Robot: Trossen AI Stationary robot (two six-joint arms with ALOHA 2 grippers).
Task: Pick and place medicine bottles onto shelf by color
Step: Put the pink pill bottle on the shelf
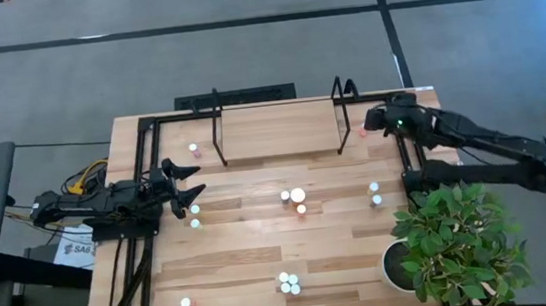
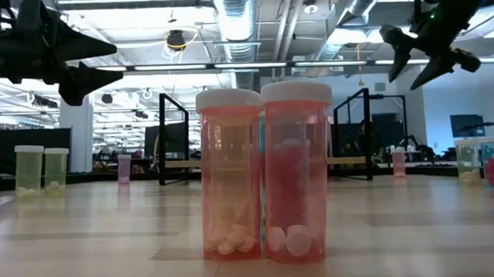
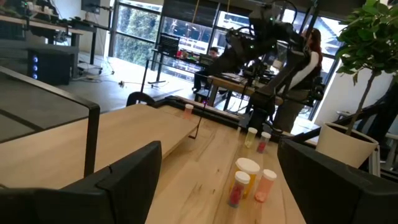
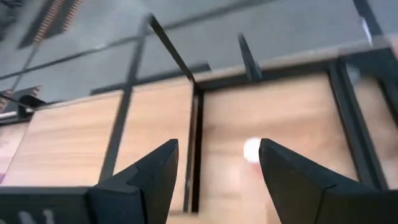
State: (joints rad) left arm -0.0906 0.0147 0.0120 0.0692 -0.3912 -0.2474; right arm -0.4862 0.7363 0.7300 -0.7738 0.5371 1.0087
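Nearest to me, four small white-capped medicine bottles (image 1: 288, 283) stand together, well before the light wooden shelf with black tube frame (image 1: 276, 130). My left pincer (image 1: 188, 187) hovers wide and empty beside the shelf's left end, I think ready to take one. My right pincer (image 4: 217, 165), half-spread and empty, hangs above a pink bottle (image 1: 362, 130) beside the shelf's right end.

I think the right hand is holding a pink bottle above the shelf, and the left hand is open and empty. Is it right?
Not quite. The right hand holds nothing: in the right wrist view its fingers are apart, with the pink bottle standing on the table below. The left hand is open and empty.
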